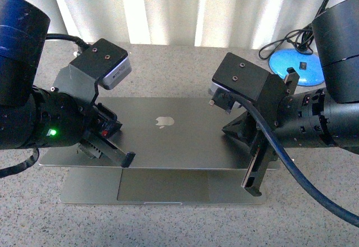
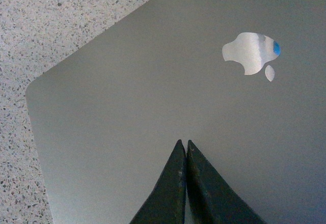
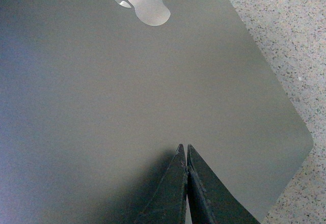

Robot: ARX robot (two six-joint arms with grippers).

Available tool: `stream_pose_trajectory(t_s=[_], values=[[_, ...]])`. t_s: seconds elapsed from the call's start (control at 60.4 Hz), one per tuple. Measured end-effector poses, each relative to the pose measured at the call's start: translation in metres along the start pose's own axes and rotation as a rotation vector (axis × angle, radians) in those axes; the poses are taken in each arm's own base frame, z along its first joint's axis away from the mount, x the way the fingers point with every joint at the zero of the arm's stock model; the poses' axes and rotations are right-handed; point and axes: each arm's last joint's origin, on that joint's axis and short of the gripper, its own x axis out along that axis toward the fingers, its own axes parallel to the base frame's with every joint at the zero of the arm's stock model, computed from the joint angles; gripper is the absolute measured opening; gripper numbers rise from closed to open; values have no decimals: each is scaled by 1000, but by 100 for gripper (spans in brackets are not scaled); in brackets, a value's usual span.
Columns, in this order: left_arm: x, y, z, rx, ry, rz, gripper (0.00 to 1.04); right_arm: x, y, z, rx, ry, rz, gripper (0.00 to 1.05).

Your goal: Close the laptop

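Observation:
The space-grey laptop point(image 1: 168, 140) lies on the speckled table with its lid tilted far down, still a little above the base. The trackpad strip point(image 1: 162, 190) shows below the lid's front edge. The apple logo point(image 1: 164, 122) faces up. My left gripper point(image 1: 128, 159) is shut, its tips against the lid near its front left edge. My right gripper point(image 1: 255, 188) is shut, at the lid's front right corner. The left wrist view shows shut fingers point(image 2: 183, 147) over the lid point(image 2: 153, 107). The right wrist view shows shut fingers point(image 3: 183, 150) over the lid point(image 3: 127, 91).
A blue round object point(image 1: 297, 64) with a black cable lies at the back right of the table. White curtains hang behind the table. The speckled tabletop point(image 1: 168, 62) surrounds the laptop.

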Motion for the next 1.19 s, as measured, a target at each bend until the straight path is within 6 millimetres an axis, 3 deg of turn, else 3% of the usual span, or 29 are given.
stream_pose_trajectory(t_s=[0.862, 1.193], values=[[0, -10, -5, -6, 1, -21, 4, 4, 13, -6, 6, 8, 25, 1], [5, -12, -17, -25, 10, -28, 4, 5, 17, -11, 13, 20, 33, 1]])
